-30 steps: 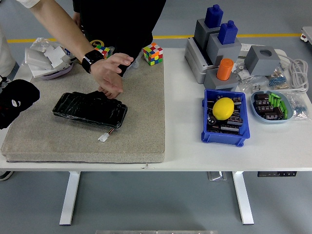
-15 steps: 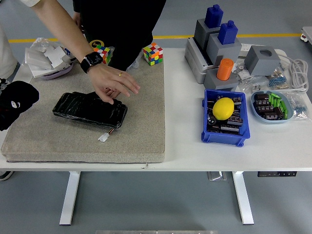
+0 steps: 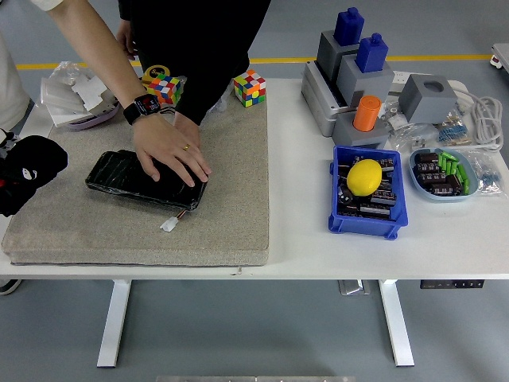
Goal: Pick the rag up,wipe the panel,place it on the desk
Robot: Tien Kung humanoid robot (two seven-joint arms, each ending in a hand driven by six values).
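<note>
A black wrapped panel (image 3: 111, 177) lies flat on the beige mat (image 3: 227, 215), left of centre. A person at the far side presses one hand (image 3: 169, 150), with a watch on its wrist, flat onto the panel's right half. A small white connector (image 3: 169, 224) on a short wire sticks out at the panel's near right corner. White crumpled cloth or paper (image 3: 70, 94) sits in a dish at the far left corner. My black left hand (image 3: 28, 171) hovers at the mat's left edge, just left of the panel and apart from it. The right arm is out of sight.
Two colour cubes (image 3: 249, 87) (image 3: 163, 86) stand at the mat's far edge. On the right are a grey fixture with blue and orange pegs (image 3: 350, 72), a blue bin (image 3: 366, 227) with a yellow lemon (image 3: 365, 177), a light blue dish (image 3: 417, 163) and white cables (image 3: 485, 119).
The person's hand has come down from above the panel's far edge and now lies flat on it. My left hand has barely shifted.
</note>
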